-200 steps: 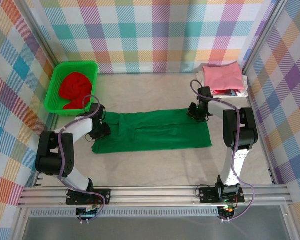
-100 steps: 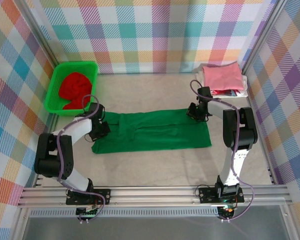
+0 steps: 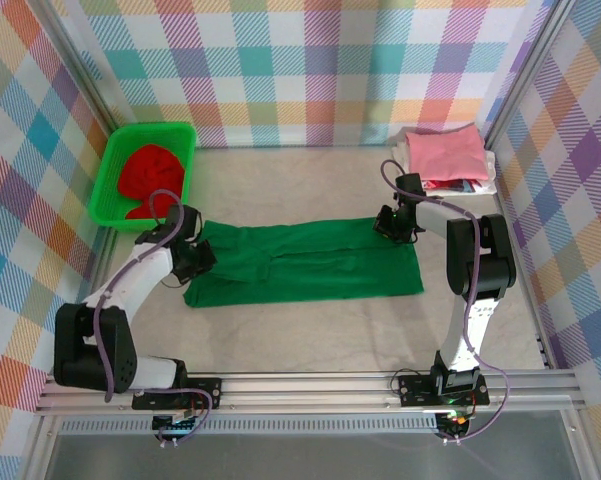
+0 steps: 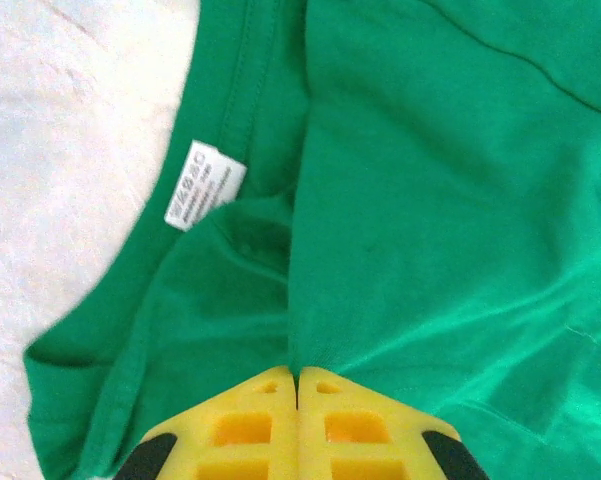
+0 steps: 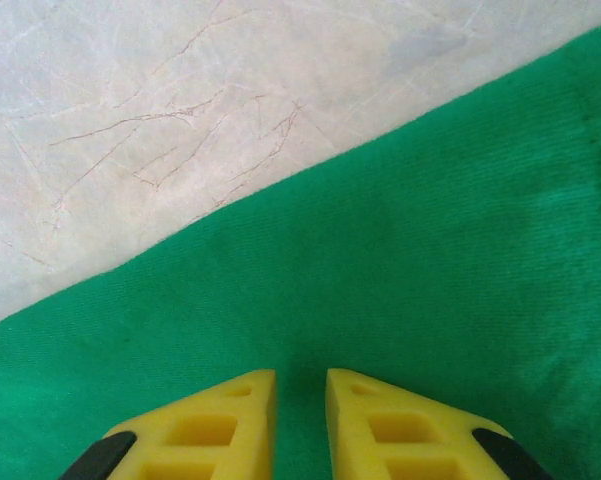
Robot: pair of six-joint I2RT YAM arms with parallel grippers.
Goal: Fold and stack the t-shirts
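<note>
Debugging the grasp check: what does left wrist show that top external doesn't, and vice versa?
Left wrist: the white neck label inside the collar, and the left hand with its yellow fingers pressed together on a crease of the dark green t-shirt.
Top external: the green basket holding a red shirt, the pink shirt folded at the far right, and the right hand at the dark green t-shirt's far right corner.
Both: the dark green t-shirt lying on the table, left hand at its collar end.
</note>
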